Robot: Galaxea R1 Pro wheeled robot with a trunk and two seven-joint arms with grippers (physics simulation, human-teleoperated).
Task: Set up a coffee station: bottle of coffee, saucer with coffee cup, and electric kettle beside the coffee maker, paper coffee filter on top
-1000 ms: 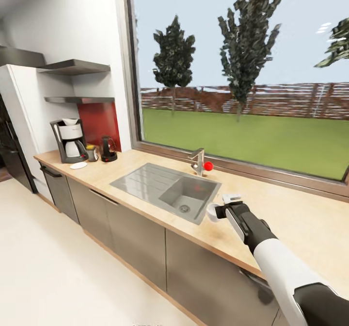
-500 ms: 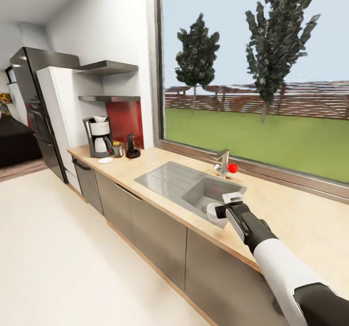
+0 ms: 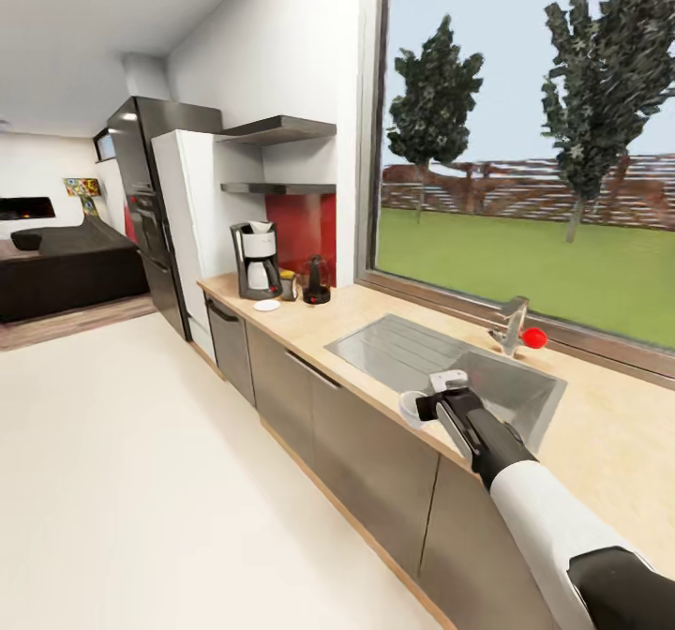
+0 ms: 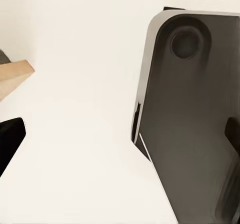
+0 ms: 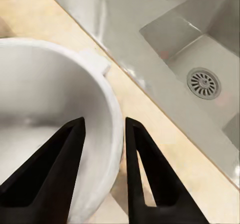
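No words to read

No letters, numbers, brand names or signs can be read in any of the pictures. A small bright lamp stands near the far wall, but it is too little and blurry for any writing to be made out. The front of the coffee maker (image 3: 255, 260) is seen as plain white, with no label that can be read. Nothing is printed on the white cup (image 5: 55, 129).
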